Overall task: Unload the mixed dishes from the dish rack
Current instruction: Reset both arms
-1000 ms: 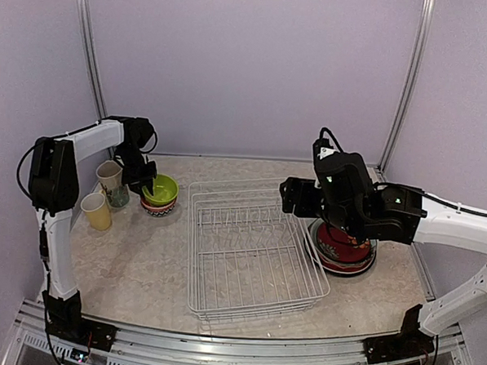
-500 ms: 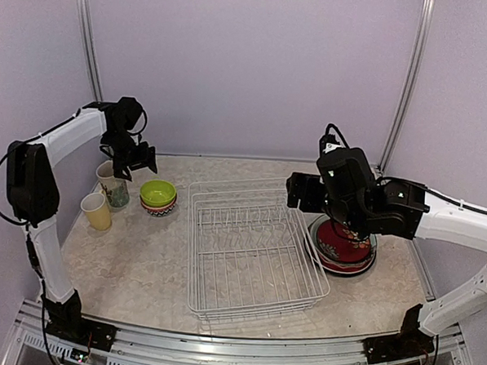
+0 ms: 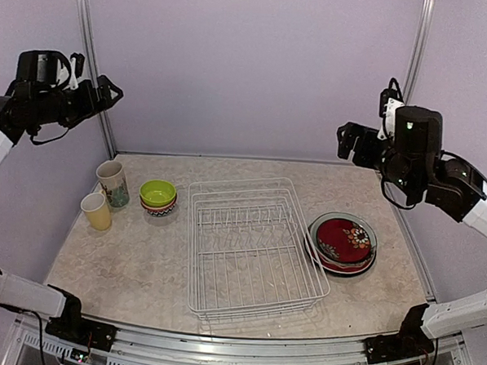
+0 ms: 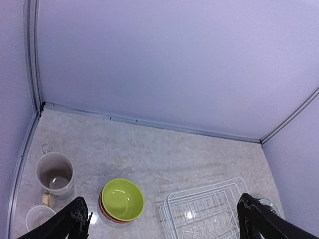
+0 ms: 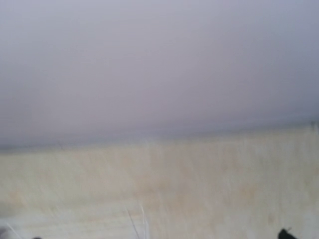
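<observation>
The white wire dish rack (image 3: 256,249) stands mid-table with nothing in it. Left of it are a lime green bowl (image 3: 158,194) stacked on a patterned bowl, a cream-teal mug (image 3: 111,181) and a yellow cup (image 3: 97,211). A stack of plates (image 3: 344,242), the red floral one on top, lies to the right of the rack. My left gripper (image 3: 111,90) is raised high at the far left, open and empty; its wrist view looks down on the green bowl (image 4: 122,199), the mug (image 4: 55,174) and the rack (image 4: 209,211). My right gripper (image 3: 346,140) hangs high at the right, open and empty.
Lilac walls with metal corner posts (image 3: 93,68) close in the table on three sides. The right wrist view is blurred, showing only the wall, the tabletop, some white rack wires and bits of dark fingertip (image 5: 284,233) at the bottom edge.
Both arms rose from the table. The left gripper let go of the green bowl on its stack and opened wide. The right gripper lifted away from the plates.
</observation>
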`<move>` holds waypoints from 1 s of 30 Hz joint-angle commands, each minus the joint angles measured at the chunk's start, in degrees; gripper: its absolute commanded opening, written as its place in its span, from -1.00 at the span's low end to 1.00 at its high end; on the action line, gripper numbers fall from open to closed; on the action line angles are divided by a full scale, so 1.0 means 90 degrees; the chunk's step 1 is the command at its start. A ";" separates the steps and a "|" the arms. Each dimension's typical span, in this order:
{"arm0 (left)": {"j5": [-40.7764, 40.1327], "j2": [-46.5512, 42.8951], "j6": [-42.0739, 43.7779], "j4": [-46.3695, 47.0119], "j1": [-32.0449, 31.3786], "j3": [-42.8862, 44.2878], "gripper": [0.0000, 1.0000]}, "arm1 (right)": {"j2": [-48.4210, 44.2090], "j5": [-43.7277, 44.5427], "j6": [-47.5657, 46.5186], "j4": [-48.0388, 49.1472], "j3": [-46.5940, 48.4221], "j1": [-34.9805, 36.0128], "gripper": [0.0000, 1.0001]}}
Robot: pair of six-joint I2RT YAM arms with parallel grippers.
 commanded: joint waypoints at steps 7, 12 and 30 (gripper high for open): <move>-0.0254 -0.2058 0.0737 0.1192 -0.0245 -0.0113 0.98 | -0.1720 -0.0461 -0.1526 0.1379 0.0135 -0.0016 1.00; -0.0128 -0.2321 0.0731 0.1180 -0.0251 -0.0133 0.98 | -0.1868 -0.0495 -0.1692 0.1413 0.0171 -0.0019 1.00; -0.0194 -0.2351 0.0817 0.0886 -0.0273 -0.0043 0.98 | -0.2100 -0.1008 -0.1740 0.1860 -0.0030 -0.0014 1.00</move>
